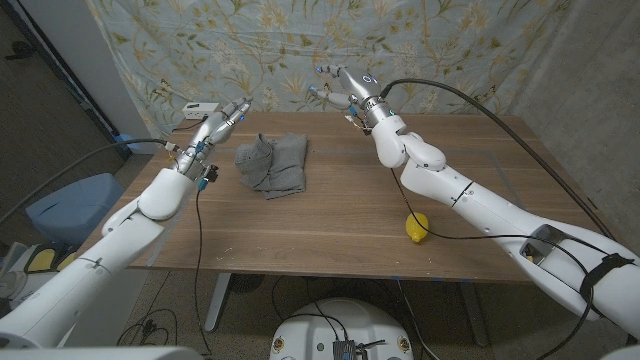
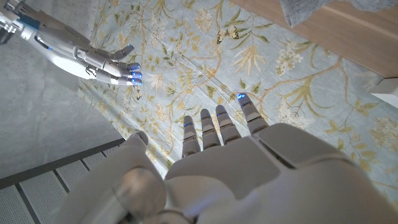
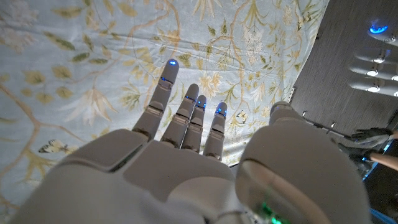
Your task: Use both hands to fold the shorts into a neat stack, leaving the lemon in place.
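Floral curtain (image 1: 300, 40) hangs behind the wooden table (image 1: 330, 225). Grey shorts (image 1: 272, 163) lie crumpled toward the table's far edge, the lemon (image 1: 417, 227) near its front edge. Left hand (image 1: 222, 122) and right hand (image 1: 345, 87) hover raised, fingers spread, holding nothing.

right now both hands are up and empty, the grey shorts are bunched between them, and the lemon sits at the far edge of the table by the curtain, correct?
One detail is off: the lemon sits near the table's front edge, beside the right forearm, not by the curtain. The head view shows this. The rest stands: the left hand and right hand are raised and empty, with the grey shorts bunched between them.
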`<state>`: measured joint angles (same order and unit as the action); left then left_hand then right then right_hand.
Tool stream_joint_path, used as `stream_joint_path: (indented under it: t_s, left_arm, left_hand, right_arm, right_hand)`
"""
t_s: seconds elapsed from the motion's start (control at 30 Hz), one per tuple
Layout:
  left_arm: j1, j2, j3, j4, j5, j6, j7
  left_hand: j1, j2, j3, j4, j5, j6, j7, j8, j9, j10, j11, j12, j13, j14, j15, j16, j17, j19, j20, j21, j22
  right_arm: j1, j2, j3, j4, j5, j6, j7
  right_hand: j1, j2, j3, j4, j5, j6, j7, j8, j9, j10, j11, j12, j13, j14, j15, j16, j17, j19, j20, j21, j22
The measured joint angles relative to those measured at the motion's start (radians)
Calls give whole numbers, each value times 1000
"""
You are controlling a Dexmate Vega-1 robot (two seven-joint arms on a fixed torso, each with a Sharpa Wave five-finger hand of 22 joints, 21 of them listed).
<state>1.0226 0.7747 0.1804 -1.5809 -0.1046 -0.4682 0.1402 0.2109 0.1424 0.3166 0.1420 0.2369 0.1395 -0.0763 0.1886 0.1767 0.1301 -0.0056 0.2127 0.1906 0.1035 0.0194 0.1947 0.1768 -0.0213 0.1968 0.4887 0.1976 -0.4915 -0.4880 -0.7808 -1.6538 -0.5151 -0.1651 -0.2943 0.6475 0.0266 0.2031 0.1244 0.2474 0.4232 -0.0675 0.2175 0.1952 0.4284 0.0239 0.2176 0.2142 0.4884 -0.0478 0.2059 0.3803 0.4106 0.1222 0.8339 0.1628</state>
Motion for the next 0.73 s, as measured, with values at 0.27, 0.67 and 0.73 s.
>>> stream_joint_path:
  t_s: [0.27,0.67,0.73]
  left_arm:
    - [-79,-25,53,98,-81,-72,-76]
    - [-206,-79,135,272,-169,-140,-190]
    - [-225,-88,145,300,-169,-140,-190]
  left_hand:
    - [5,5,8,0,0,0,0,0,0,0,0,0,0,-5,-5,0,0,0,0,0,0]
    - [5,5,20,3,4,5,5,0,0,13,-2,0,0,-5,-5,0,0,0,0,0,0]
    - [5,5,24,7,4,5,5,0,0,13,-2,0,0,-5,-5,0,0,0,0,0,0]
  right_arm:
    - [-73,-27,123,-6,241,88,69]
    - [-206,-41,291,7,619,218,74]
    - [-243,-40,333,8,660,239,60]
  right_hand:
    - [-7,1,4,-4,-4,-17,18,-14,-5,-13,27,-9,0,-28,7,-7,-14,-36,3,-39,0]
    - [-25,-9,-1,-9,-15,27,70,-10,-5,6,69,-9,0,-17,39,5,-28,-21,54,-72,0]
    - [-29,-10,-4,-12,-15,29,79,-10,-5,7,79,-9,0,-19,48,5,-30,-14,61,-76,0]
